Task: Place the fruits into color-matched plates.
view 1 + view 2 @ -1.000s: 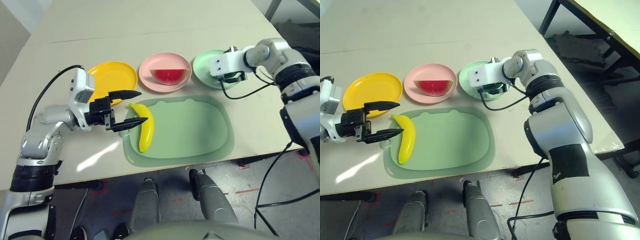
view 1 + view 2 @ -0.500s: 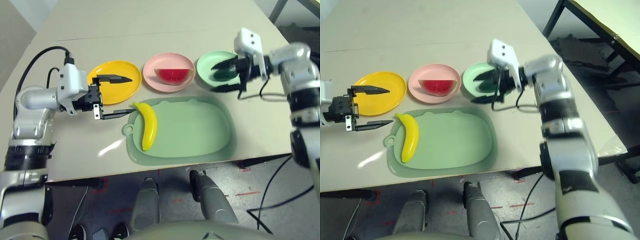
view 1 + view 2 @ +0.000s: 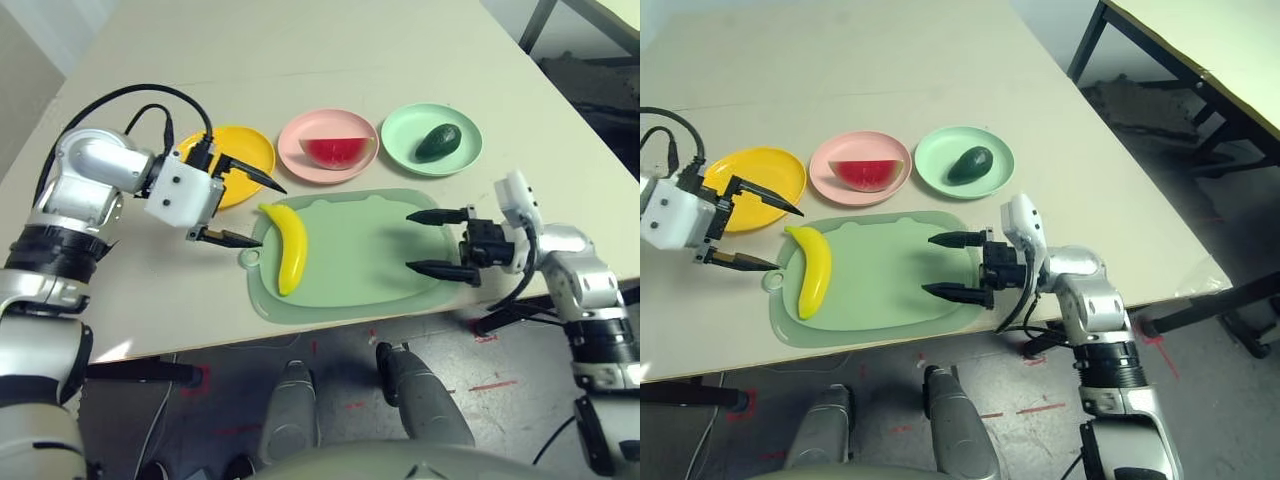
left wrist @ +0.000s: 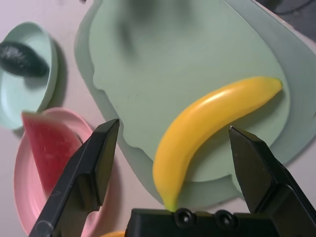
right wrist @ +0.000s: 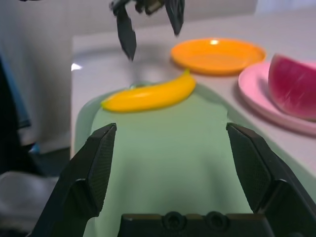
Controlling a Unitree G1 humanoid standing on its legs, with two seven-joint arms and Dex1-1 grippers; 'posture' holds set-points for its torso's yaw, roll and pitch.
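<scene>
Banana lies on the left part of the pale green cutting mat, curved, one tip toward the yellow plate, not touching any plate. I see the watermelon wedge resting in the pink plate and the avocado in the mint green plate; the 3 plates sit in a row on the table just beyond the mat, yellow at left, pink in the middle, green at right. My left gripper hovers just left of the banana, over the mat's corner and the near edge of the yellow plate, jaws spread wide with nothing between them. My right gripper is over the right end of the mat, pointing left toward the banana, jaws likewise wide and empty. From the left wrist view, the banana lies between the 2 fingers but below them, no contact visible.
</scene>
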